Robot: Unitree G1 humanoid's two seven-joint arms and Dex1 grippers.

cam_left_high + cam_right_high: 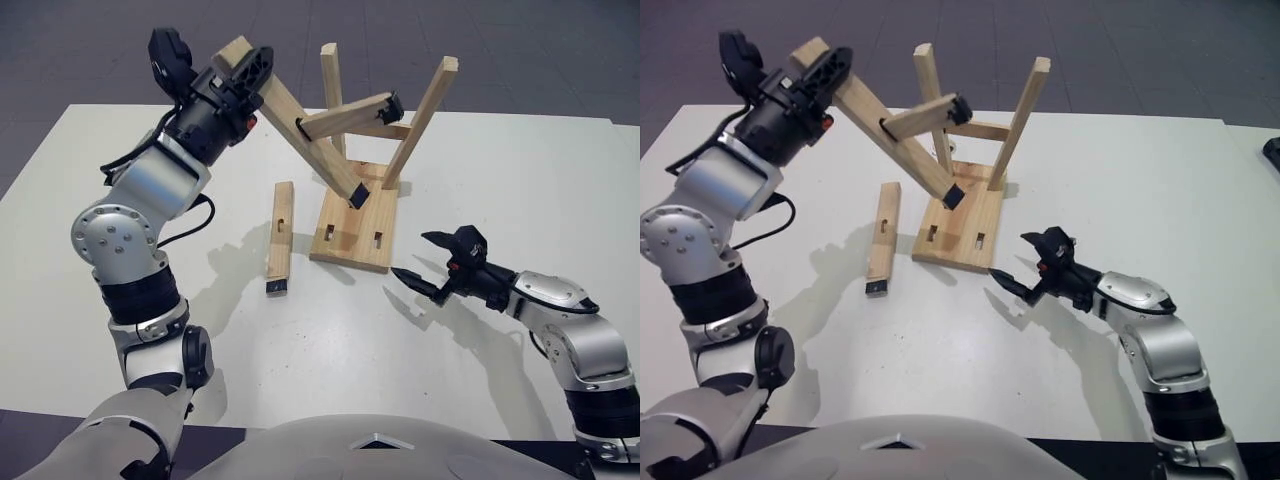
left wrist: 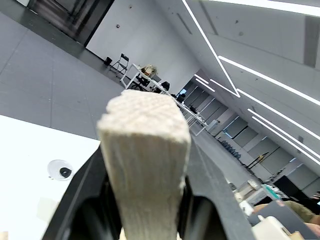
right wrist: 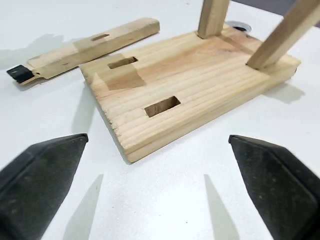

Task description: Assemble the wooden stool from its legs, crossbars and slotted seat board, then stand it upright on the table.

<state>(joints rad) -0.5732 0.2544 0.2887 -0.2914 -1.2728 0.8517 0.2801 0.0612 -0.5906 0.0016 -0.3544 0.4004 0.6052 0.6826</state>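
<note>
The left gripper is clamping a leg, raised high on a bent elbow; the right gripper is hovering low, holding its fingers wide apart.

Silver-grey arm shells, black ribbed joints, round screw-studded elbow cap, looping black cable, black pointed right claw

Seat board on the table, 2 legs standing in its far end, loose leg just left
</note>
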